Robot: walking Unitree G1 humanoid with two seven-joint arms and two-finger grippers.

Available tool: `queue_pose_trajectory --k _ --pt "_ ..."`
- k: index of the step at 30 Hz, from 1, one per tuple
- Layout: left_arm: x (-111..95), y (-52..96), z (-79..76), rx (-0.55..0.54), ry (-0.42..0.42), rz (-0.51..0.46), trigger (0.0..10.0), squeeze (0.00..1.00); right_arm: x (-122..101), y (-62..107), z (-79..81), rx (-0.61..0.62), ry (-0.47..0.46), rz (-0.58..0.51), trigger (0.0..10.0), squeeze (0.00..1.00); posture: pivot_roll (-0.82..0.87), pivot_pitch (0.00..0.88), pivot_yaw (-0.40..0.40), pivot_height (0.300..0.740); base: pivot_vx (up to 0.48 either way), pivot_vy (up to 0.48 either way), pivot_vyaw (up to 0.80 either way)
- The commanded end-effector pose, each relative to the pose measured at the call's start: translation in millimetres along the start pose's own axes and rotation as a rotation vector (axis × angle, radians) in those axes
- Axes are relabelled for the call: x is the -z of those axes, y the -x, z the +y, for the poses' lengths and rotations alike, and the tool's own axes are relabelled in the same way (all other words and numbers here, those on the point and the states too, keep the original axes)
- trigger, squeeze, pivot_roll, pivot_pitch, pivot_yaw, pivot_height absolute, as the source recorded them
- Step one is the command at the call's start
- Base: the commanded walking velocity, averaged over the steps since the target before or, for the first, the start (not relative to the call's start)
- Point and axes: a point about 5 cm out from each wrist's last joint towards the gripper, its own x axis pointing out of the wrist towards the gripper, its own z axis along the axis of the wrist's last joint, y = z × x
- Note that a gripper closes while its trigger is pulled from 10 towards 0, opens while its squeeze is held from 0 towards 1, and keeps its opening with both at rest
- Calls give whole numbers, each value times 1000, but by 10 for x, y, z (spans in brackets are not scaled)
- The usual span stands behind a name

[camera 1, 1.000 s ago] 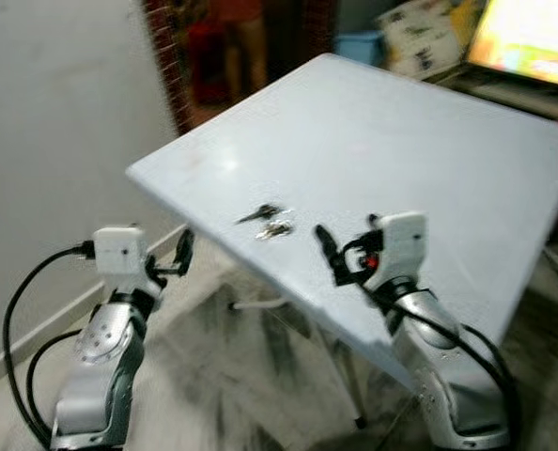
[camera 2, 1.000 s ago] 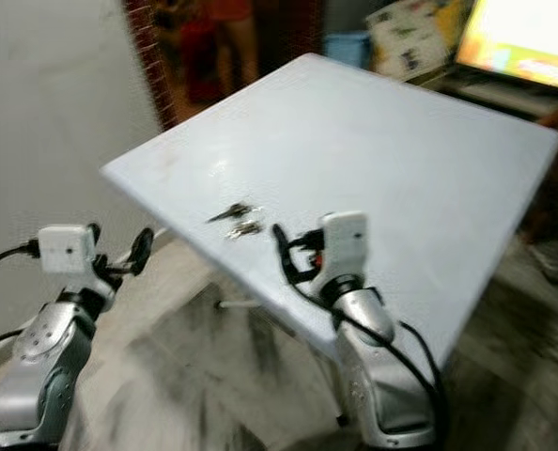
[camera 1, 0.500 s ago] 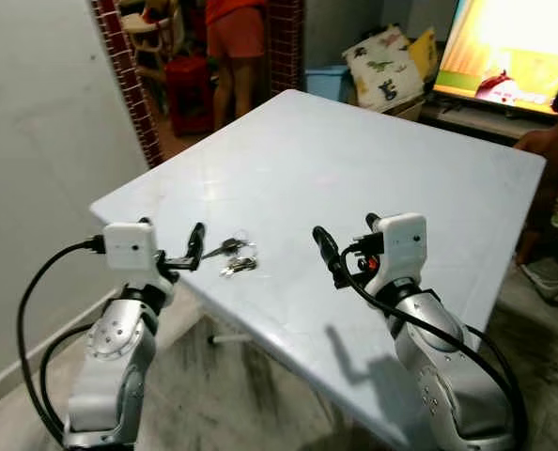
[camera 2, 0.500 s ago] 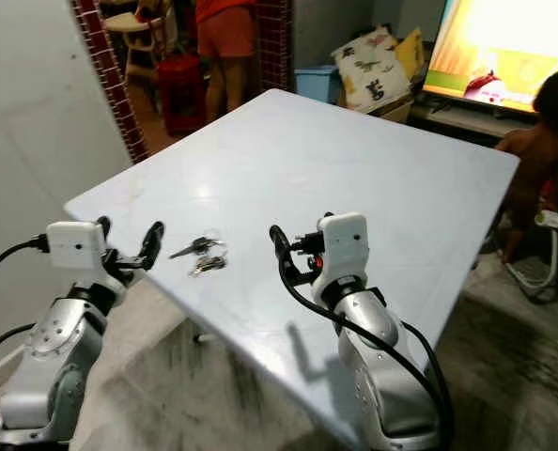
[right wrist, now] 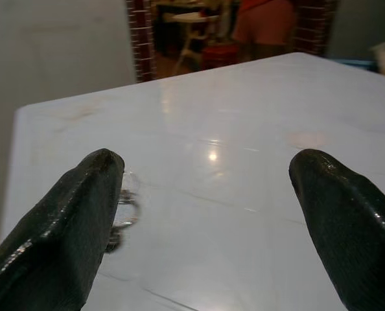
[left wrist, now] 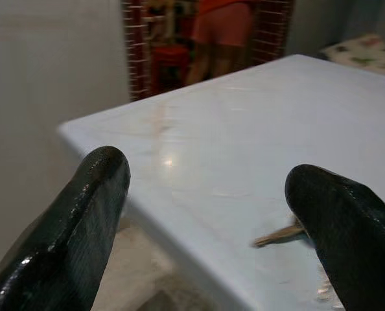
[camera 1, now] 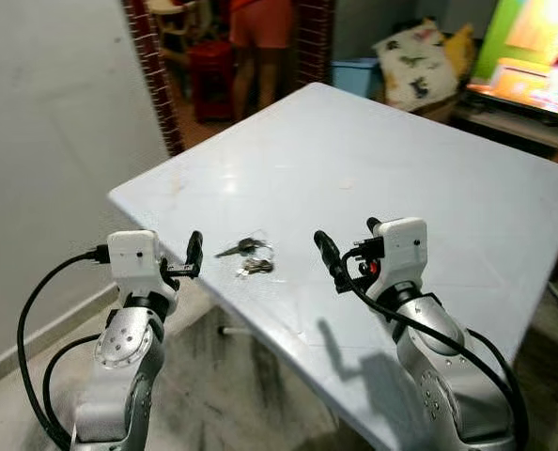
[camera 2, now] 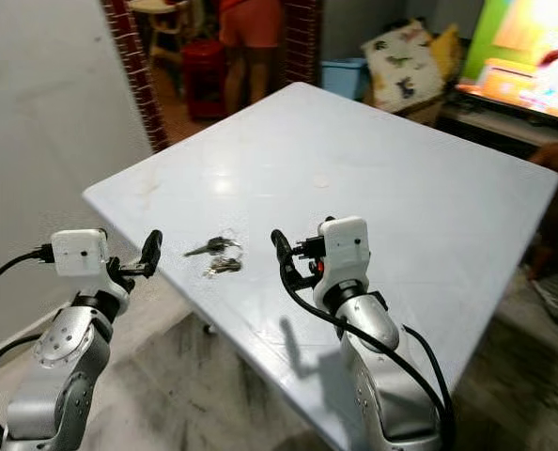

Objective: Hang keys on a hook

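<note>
Left eye view shows your left gripper [camera 1: 193, 254] and right gripper [camera 1: 340, 259] both spread wide, holding nothing. Your keys [camera 1: 249, 256] lie on the white table [camera 1: 429, 178] near its edge, between the grippers, at the right gripper's nine o'clock.

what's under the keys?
The keys lie directly on the bare white table, near its front edge, between both open grippers. Whatever is below the tabletop there is hidden.

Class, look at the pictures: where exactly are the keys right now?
The keys lie on the white table near its front edge, between the left gripper and right gripper.
</note>
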Motion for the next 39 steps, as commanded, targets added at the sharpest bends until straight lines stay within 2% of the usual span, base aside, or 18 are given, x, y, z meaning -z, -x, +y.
queue_pose_trajectory --k 1,6,22,39 --pt "4 24 23 -15 -10 16 10000 0 -52 -12 23 -15 2 -21 10000 0 -7 49 40 740 0 0 638" --pt "49 56 56 -16 -13 45 10000 0 -64 -45 47 -18 0 -27 10000 0 -1 58 44 740 0 0 686" --pt "32 38 62 0 -21 77 10000 0 -55 -69 74 -3 -31 -21 10000 0 9 76 61 740 0 49 0" --pt "11 -1 59 1 -26 80 10000 0 -68 -72 55 16 -28 -29 10000 0 6 71 69 740 0 280 0"
